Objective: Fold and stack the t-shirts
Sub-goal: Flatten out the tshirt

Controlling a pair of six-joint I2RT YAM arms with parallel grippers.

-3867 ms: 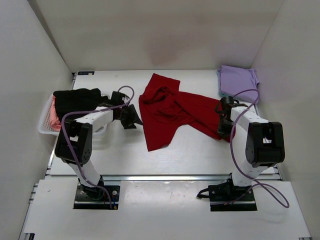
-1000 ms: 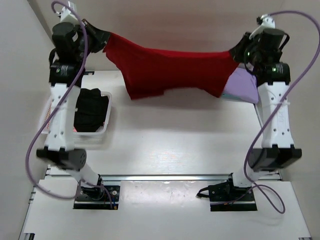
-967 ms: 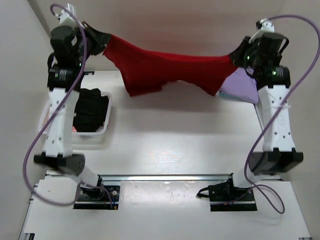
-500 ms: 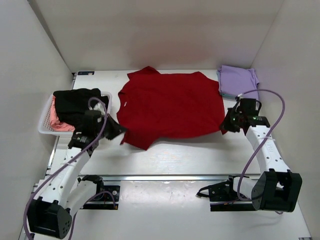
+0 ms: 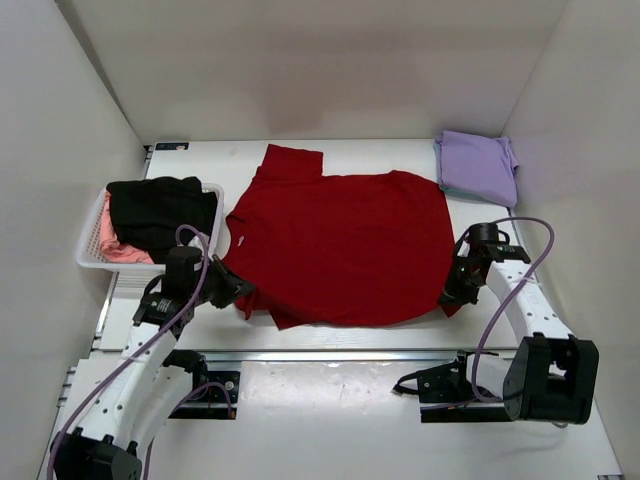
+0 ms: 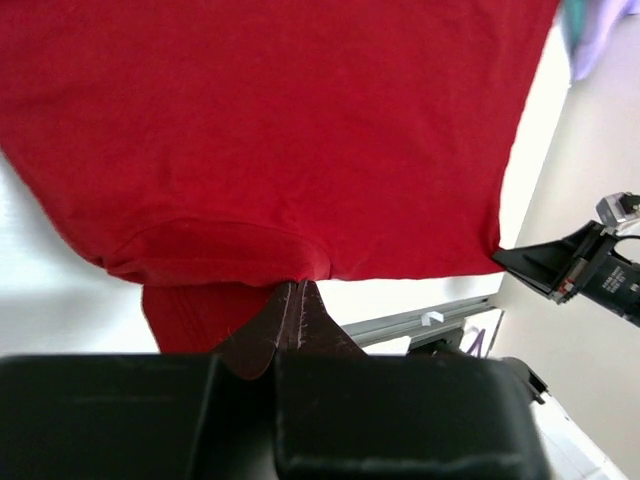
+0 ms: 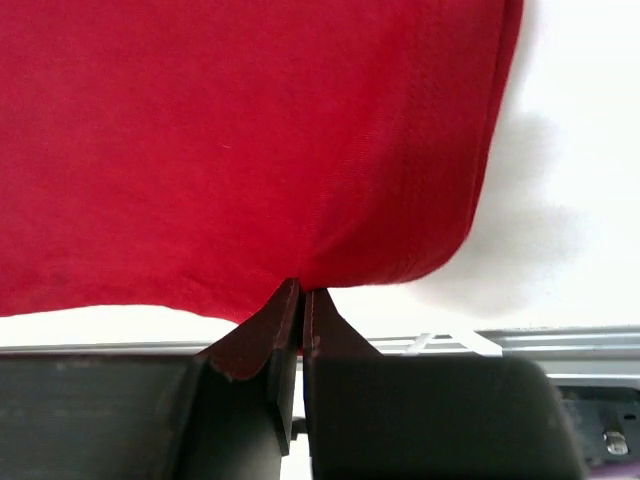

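A deep red t-shirt (image 5: 340, 245) lies spread flat across the middle of the table, one sleeve pointing to the back. My left gripper (image 5: 240, 290) is shut on its near left shoulder, pinching the cloth (image 6: 298, 283) between closed fingertips. My right gripper (image 5: 450, 292) is shut on the near right hem corner (image 7: 303, 285). A folded lavender t-shirt (image 5: 478, 165) rests at the back right corner. A black t-shirt (image 5: 160, 205) and a pink one (image 5: 112, 248) sit in the basket on the left.
The white lattice basket (image 5: 88, 262) stands at the left edge of the table. The metal rail (image 5: 330, 353) runs along the near edge by the arm bases. White walls close in the back and both sides.
Both arms came down from holding the red shirt stretched high in the air; the shirt now lies flat and has been drawn nearer, with both grippers still holding it.
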